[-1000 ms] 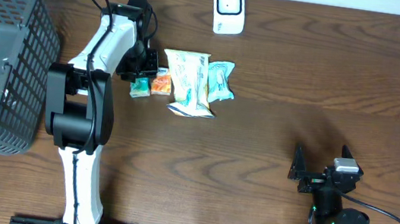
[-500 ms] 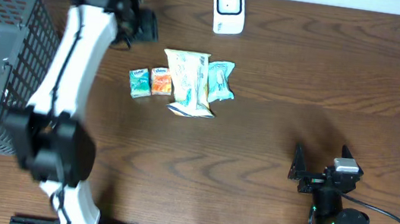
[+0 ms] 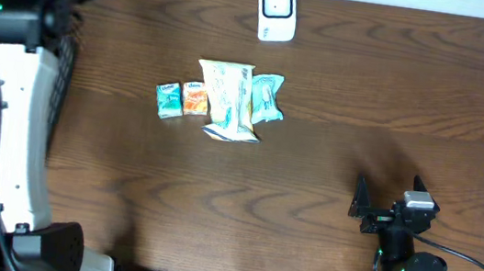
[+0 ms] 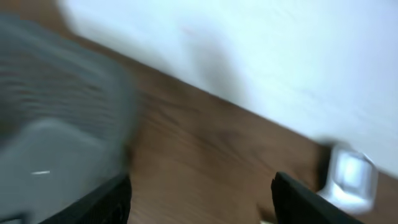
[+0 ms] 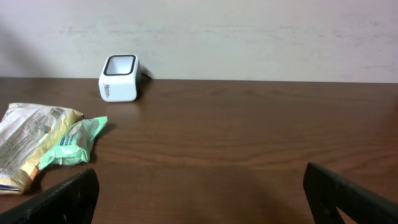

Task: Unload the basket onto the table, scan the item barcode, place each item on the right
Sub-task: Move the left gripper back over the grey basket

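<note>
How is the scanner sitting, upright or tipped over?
Upright. In the right wrist view the scanner stands on its base on the table, dark window at top.

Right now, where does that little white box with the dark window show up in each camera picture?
Overhead: the scanner is at top centre, at the far edge of the table.
Left wrist: the scanner is blurred, at lower right.
Right wrist: the scanner is at upper left, near the wall.
Shared landmark: the seam where brown table meets white wall, just behind it.
</note>
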You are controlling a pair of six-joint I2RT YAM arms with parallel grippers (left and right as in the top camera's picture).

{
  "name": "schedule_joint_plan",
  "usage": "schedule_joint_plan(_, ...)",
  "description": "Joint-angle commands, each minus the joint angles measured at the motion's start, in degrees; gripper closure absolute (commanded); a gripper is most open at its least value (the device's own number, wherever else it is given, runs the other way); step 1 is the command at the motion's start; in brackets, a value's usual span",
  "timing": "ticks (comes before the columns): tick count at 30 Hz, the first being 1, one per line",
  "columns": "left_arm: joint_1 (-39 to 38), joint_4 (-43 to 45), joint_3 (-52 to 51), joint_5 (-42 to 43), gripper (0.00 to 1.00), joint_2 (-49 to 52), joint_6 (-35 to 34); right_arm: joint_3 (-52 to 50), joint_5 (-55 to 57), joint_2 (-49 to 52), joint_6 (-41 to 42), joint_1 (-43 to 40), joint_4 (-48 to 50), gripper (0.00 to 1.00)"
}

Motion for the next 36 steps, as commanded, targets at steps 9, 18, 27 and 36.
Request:
schedule_joint_plan(9, 17.55, -4.96, -0.76, -14.8, 0.28, 0.44, -12.81, -0.17, 0.07, -0.37, 0.81, 0.22, -0.2, 0.01)
schedule_joint_plan(18, 26.8, -10.1, -6.05, -14.8, 0.21, 4.59, -14.8, -0.17, 0.07, -0.37, 0.81, 0.22, -0.17, 0.01)
schedule_joint_plan(27, 28.59, -10.25, -11.39, -14.78, 0.21, 14.05, -5.7, -0.17, 0.07, -0.37, 0.81, 0.22, -0.17, 0.01)
schedule_joint_plan(36, 28.59, -9.92, -11.41, -14.75, 0.15, 22.8, -3.96, -0.17, 0.07, -0.37, 0.81, 0.22, -0.17, 0.01)
